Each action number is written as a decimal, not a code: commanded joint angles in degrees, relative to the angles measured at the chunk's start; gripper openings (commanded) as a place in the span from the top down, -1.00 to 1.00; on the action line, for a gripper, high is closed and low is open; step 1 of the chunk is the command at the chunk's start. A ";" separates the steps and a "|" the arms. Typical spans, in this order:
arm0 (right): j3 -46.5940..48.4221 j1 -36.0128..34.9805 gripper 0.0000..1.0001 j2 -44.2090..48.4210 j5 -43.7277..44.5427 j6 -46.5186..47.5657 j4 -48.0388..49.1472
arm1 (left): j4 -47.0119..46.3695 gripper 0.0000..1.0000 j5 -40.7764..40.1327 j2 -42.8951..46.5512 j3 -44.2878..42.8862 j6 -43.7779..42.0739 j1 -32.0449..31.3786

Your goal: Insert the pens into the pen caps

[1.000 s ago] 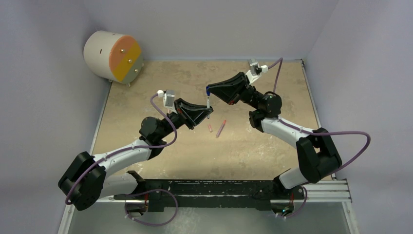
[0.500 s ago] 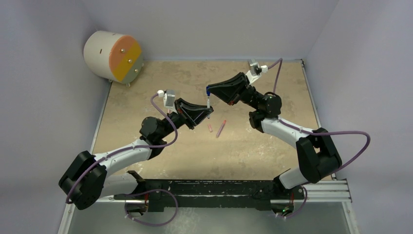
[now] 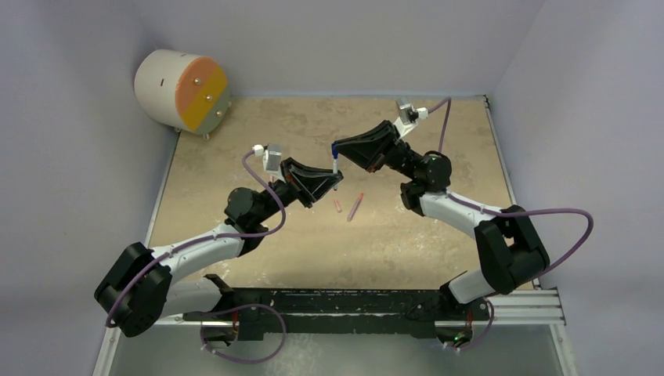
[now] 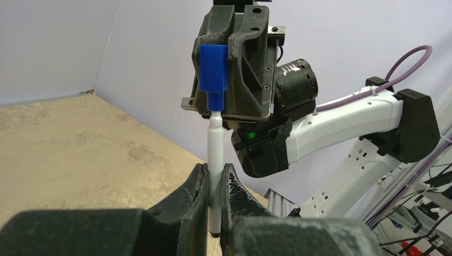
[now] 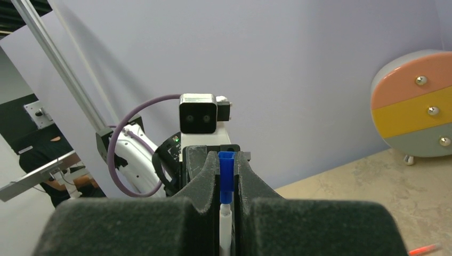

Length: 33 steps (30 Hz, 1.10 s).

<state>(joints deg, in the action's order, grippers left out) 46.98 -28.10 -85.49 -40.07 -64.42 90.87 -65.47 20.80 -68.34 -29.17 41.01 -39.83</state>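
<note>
My left gripper point(image 4: 215, 170) is shut on the white pen point(image 4: 215, 149) and holds it upright above the table. Directly over it, my right gripper point(image 5: 227, 157) is shut on the dark blue pen cap point(image 4: 213, 69). The pen's upper tip sits in the cap's narrow lower end. From above, the cap point(image 3: 334, 146) and pen point(image 3: 335, 166) line up between the right gripper point(image 3: 335, 147) and the left gripper point(image 3: 335, 182). An orange-red pen point(image 3: 355, 206) and a small pinkish-red cap point(image 3: 337, 207) lie on the table just in front.
A round drum point(image 3: 182, 90) with a peach, yellow and grey face stands at the back left corner. Lilac walls close in the tan table point(image 3: 258, 133) on three sides. A metal rail point(image 3: 376, 301) runs along the near edge.
The right arm's wrist has tilted and shifted a little, with the blue cap still over the pen's tip. The left arm has not moved.
</note>
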 commanded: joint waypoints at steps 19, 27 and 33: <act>-3.40 -0.08 1.00 -0.17 0.38 -3.02 16.31 | 0.68 1.00 -3.06 -0.06 -6.42 -5.77 -0.22; -5.61 -0.13 1.00 -1.34 -1.05 -3.79 18.07 | 3.56 1.00 -5.65 2.16 -8.65 -8.67 -0.18; -8.40 -0.15 1.00 -3.58 -2.10 -7.36 22.78 | 3.83 1.00 -4.64 3.31 -11.16 -9.67 -0.15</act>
<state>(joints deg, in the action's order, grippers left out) 41.41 -27.42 -86.91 -35.83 -68.93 93.36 -53.74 18.61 -68.29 -33.65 34.37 -40.21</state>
